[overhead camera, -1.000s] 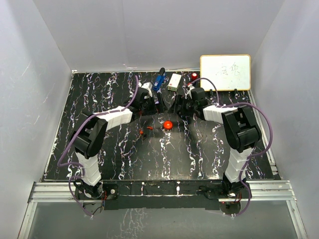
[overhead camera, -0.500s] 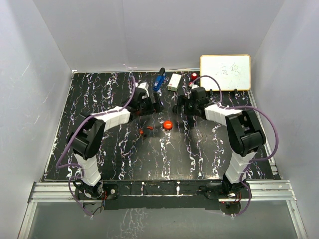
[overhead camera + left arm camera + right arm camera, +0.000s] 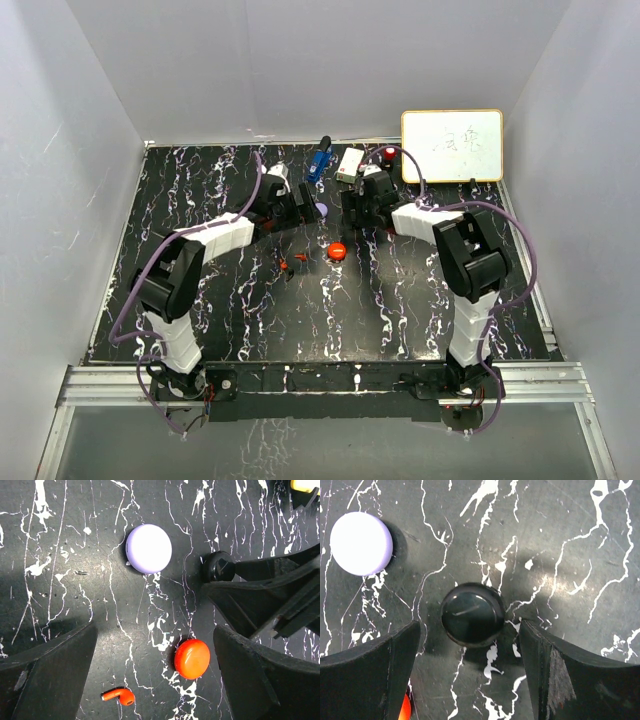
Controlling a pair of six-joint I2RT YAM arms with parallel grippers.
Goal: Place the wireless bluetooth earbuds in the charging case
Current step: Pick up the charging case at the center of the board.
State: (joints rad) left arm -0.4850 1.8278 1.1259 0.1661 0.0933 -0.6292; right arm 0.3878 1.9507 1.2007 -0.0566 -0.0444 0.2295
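Overhead: two red earbuds point(image 3: 284, 265) lie just left of the red puck point(image 3: 337, 250).
Left wrist: left gripper point(image 3: 155, 680) spread wide, holding nothing; one red earbud point(image 3: 119, 696) sits lower left of the red puck.
Right wrist: right gripper point(image 3: 470, 680) spread, fingers point(image 3: 365, 680) flanking a black puck point(image 3: 472, 614) without touching, up-right of the red puck's edge.

1. Robot test cell in a lab: plain white panel walls point(image 3: 300, 60) box the bench in on three sides.
2. Left arm point(image 3: 215, 238) and right arm point(image 3: 470, 255) stand bolted at the near edge by an aluminium rail point(image 3: 100, 385). Purple cables point(image 3: 262, 180) loop loose along them.
3. Tabletop point(image 3: 330, 320) is black with white marbling. A small whiteboard point(image 3: 452, 145) leans at the far right corner (scrawl too faint to read).
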